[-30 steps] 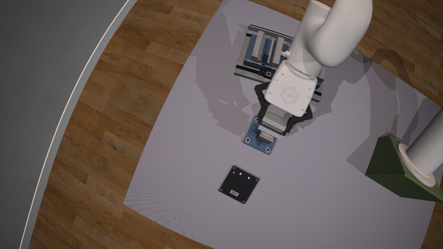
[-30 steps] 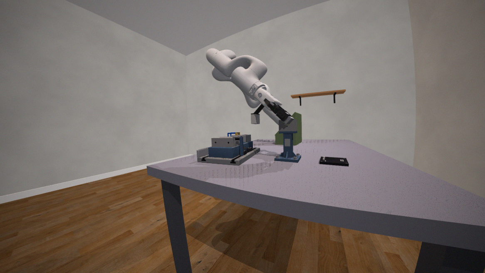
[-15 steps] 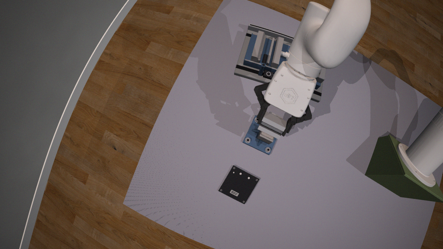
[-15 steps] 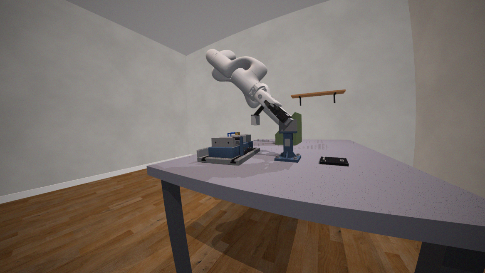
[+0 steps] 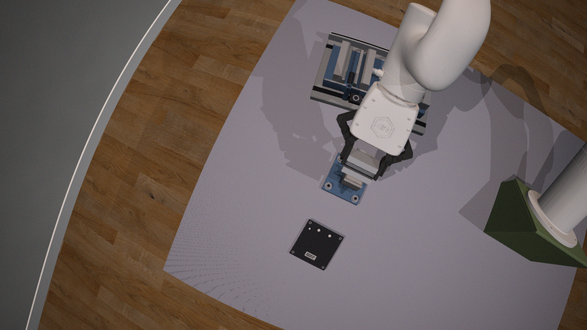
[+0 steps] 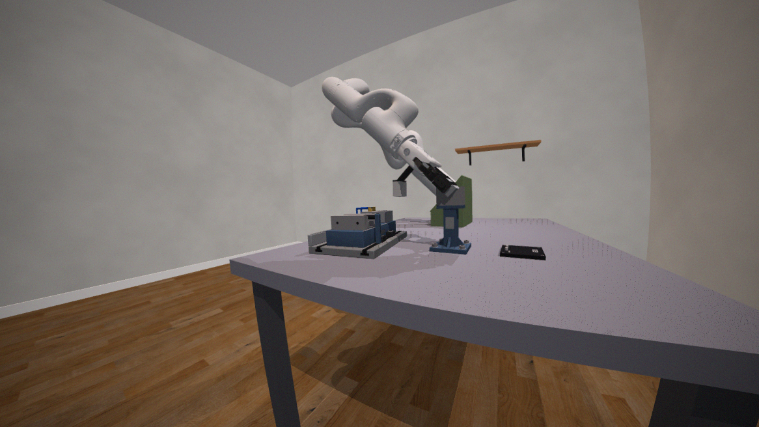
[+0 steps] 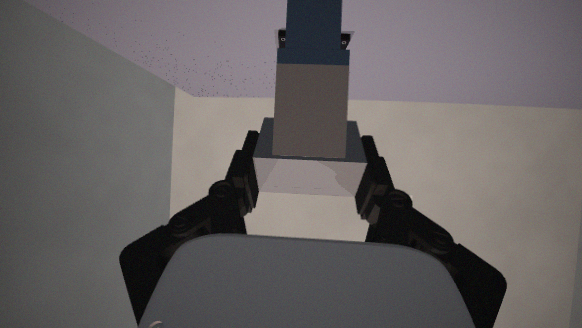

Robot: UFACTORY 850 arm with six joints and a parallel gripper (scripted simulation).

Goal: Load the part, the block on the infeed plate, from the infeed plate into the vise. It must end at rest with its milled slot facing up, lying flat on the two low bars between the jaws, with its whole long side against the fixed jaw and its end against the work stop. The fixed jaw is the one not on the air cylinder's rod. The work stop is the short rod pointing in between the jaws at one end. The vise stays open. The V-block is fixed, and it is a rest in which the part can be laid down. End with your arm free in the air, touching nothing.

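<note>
My gripper (image 5: 364, 166) is shut on the part (image 5: 361, 160), a grey block, holding it across its width. The arm comes down at a slant, and the part is at the top of the V-block (image 5: 352, 180), which stands on a blue post with a bolted blue foot. In the wrist view the part (image 7: 307, 172) sits between my fingers with the V-block's grey head (image 7: 311, 110) right beyond it. I cannot tell whether the part rests in the V or hangs just over it. The slot is not visible. The black infeed plate (image 5: 316, 243) is bare. The vise (image 5: 353, 71) stands open, partly hidden by my arm.
The arm's green base (image 5: 529, 223) stands at the table's right edge. In the side view the vise (image 6: 355, 230), the V-block (image 6: 451, 222) and the infeed plate (image 6: 523, 251) stand in a row. A wooden shelf (image 6: 497, 144) hangs on the far wall.
</note>
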